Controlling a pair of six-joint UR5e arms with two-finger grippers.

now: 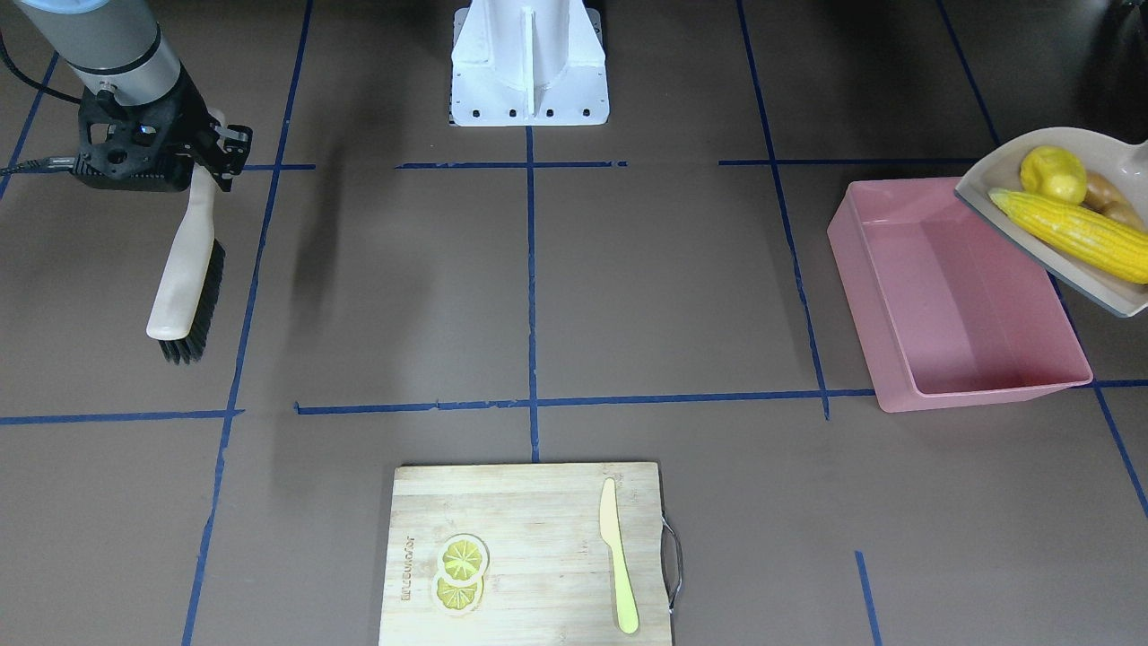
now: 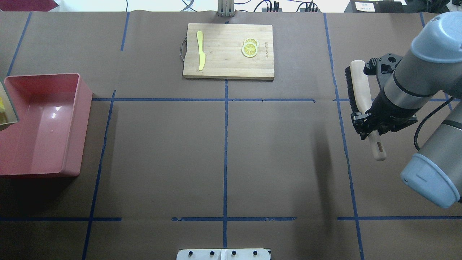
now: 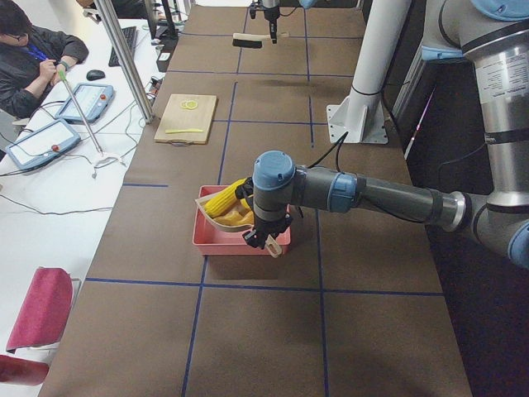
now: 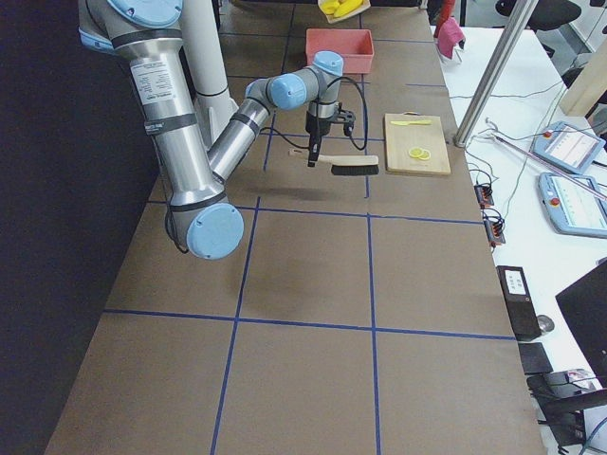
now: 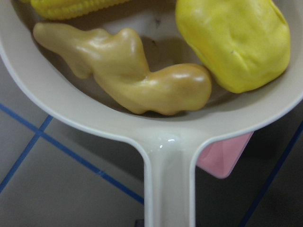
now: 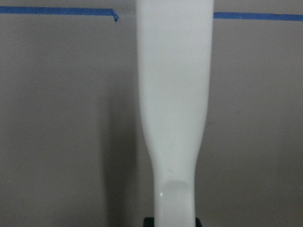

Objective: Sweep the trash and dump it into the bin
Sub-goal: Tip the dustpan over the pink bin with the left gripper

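The beige dustpan point(image 1: 1090, 148) hangs tilted over the far end of the pink bin point(image 1: 960, 305). In it lie the yellow corn cob point(image 1: 1076, 233), the yellow potato-like lump point(image 1: 1054, 173) and the tan ginger root point(image 1: 1112, 202). The left wrist view shows the ginger root point(image 5: 132, 75) and the lump point(image 5: 232, 42) close up, with the dustpan's handle point(image 5: 168, 189) running into my left gripper point(image 3: 268, 240), which is shut on it. My right gripper point(image 1: 211, 166) is shut on the handle of a black-bristled brush point(image 1: 184, 278), held above the table far from the bin.
A wooden cutting board point(image 1: 538, 520) with a pale yellow knife point(image 1: 619, 556) and lemon slices point(image 1: 460, 571) lies at the table's far edge from the robot. The white robot base point(image 1: 529, 63) stands at the middle. Blue tape lines cross the brown table.
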